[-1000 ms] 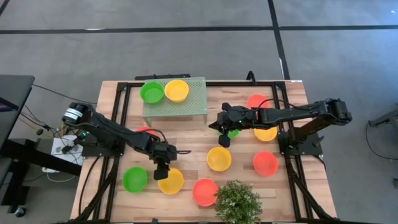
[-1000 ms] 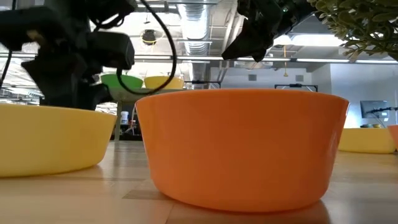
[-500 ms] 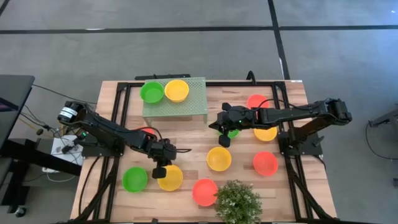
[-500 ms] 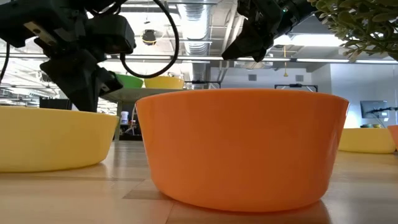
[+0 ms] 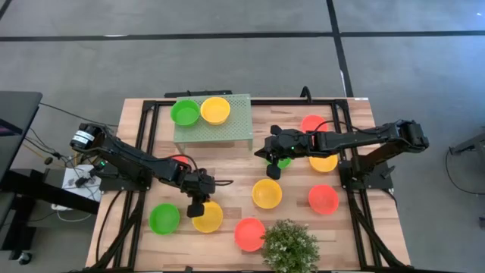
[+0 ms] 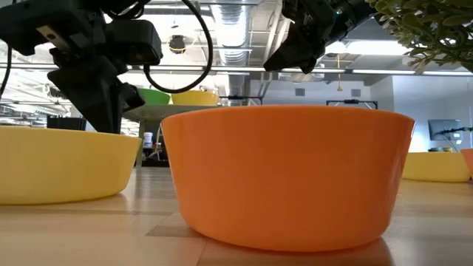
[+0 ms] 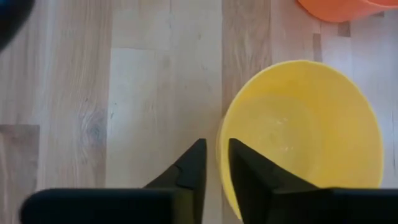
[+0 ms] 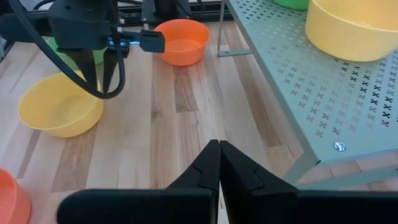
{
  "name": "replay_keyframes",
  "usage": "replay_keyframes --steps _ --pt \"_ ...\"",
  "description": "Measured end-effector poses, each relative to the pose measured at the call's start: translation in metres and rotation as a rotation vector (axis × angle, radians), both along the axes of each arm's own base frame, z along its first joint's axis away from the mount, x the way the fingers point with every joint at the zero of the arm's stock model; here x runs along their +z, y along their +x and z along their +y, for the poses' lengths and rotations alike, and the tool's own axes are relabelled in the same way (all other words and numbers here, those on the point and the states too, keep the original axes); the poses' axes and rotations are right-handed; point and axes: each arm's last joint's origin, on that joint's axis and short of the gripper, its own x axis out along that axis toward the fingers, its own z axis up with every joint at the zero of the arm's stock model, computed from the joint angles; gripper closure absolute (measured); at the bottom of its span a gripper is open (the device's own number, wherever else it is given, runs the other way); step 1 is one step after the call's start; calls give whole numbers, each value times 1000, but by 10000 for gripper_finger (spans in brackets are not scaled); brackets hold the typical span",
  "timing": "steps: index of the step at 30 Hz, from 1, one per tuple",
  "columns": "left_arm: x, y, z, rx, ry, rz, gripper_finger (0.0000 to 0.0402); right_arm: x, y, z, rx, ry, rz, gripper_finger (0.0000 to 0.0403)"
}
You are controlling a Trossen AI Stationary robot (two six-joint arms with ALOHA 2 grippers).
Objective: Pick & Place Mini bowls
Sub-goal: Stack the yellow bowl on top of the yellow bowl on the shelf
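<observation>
Several mini bowls in green, yellow and red-orange lie on the wooden table. A green one (image 5: 185, 112) and a yellow one (image 5: 215, 110) sit on the pale green stand (image 5: 231, 130). My left gripper (image 5: 197, 207) is down at a yellow bowl (image 5: 210, 218) near the front edge and slightly open around its rim. That bowl rests on the table. My right gripper (image 5: 273, 171) hangs shut and empty above the table's middle, beside a green bowl (image 5: 284, 161). My left gripper is around the yellow bowl's rim (image 7: 222, 148) on the bowl's left side, one finger (image 7: 249, 177) inside the bowl and the other (image 7: 191, 171) outside it. The fingers come from above, pointing down. The bowl stands upright with its bottom on the table.
A green bowl (image 5: 164, 218) lies left of the yellow one at my left gripper and a red-orange bowl (image 5: 250, 233) right of it. Next to that stands a potted plant (image 5: 289, 244). More bowls lie at mid-table (image 5: 267, 193) and on the right (image 5: 323, 199). The stand fills the far middle.
My left gripper has risen a little. Its fingers now reach down at the yellow bowl's rim, where a second ago they hung a little lower. My right gripper has kept still.
</observation>
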Motion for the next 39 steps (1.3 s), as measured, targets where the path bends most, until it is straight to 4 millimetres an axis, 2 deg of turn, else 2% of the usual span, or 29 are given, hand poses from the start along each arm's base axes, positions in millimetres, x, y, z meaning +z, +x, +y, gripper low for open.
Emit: replay_keyframes --steps 6,10,13,18,23,26,29,31,35,39 --pt "-7 -2 1 11 20 16 275 0 0 0 0 0 0 403" --pt "-20 -6 3 1 37 49 267 0 0 0 0 0 0 403" --pt "-22 -6 3 -35 50 26 293 0 0 0 0 0 0 403" --pt "-20 -3 2 -34 57 -19 385 0 0 0 0 0 0 403" --pt "-11 -3 3 -31 64 -39 391 0 0 0 0 0 0 403" --pt "16 -1 5 -40 119 -118 391 1 0 0 1 -2 -5 403" --pt "56 0 12 -6 247 -247 392 0 0 0 4 -7 -3 403" --pt "87 -2 23 77 291 -336 392 0 0 0 4 -8 -4 403" --pt "144 -13 56 257 306 -486 393 1 0 0 4 -8 -6 403" --pt "174 -29 100 431 361 -561 393 1 0 0 5 -8 -6 403"
